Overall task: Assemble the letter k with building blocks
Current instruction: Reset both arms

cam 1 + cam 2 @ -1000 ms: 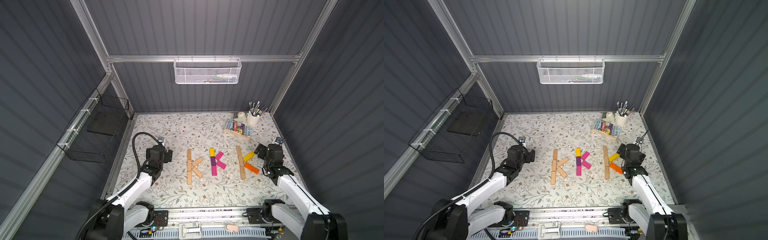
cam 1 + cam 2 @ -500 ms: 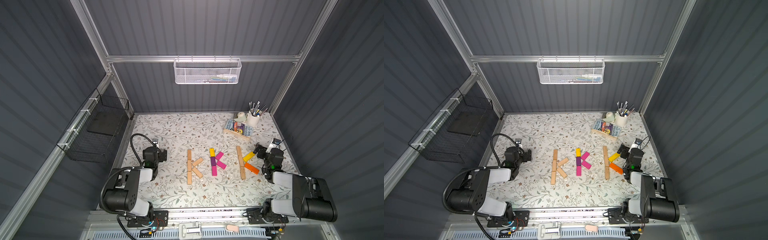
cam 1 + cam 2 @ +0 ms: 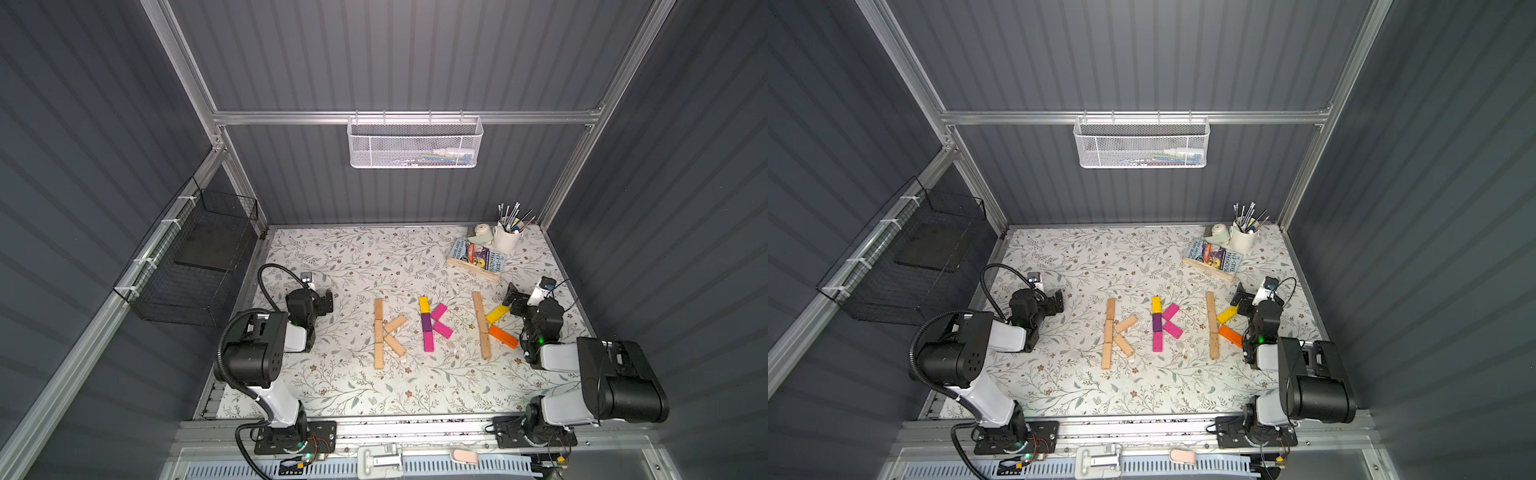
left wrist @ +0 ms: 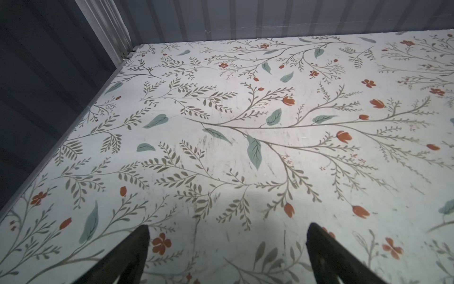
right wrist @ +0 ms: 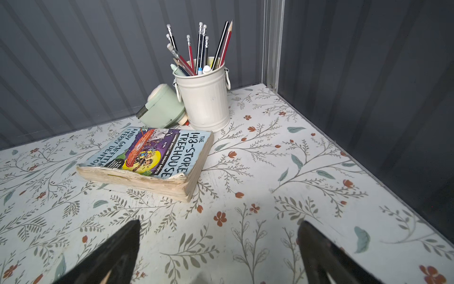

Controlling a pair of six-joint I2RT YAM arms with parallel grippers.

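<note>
The building blocks lie flat on the floral table (image 3: 353, 386) as three letter K shapes, seen in both top views. The left K (image 3: 378, 332) is all plain tan. The middle K (image 3: 427, 328) has a yellow, purple and magenta stem with magenta arms. The right K has a tan stem (image 3: 480, 324), a yellow arm (image 3: 497, 314) and an orange arm (image 3: 503, 336). My left gripper (image 3: 328, 301) rests low, left of the tan K, open and empty (image 4: 227, 228). My right gripper (image 3: 514, 297) is just right of the yellow arm, open and empty (image 5: 218, 225). Neither wrist view shows a whole block.
A paperback book (image 5: 152, 157), a white pencil cup (image 5: 204, 98) and a green sharpener (image 5: 162, 107) stand at the back right corner. A white mesh basket (image 3: 413, 143) hangs on the back wall, a black wire basket (image 3: 195, 262) on the left wall.
Both arms have folded back over their bases at the table's front edge; the grippers stay open near the table's sides. The blocks have not moved.
</note>
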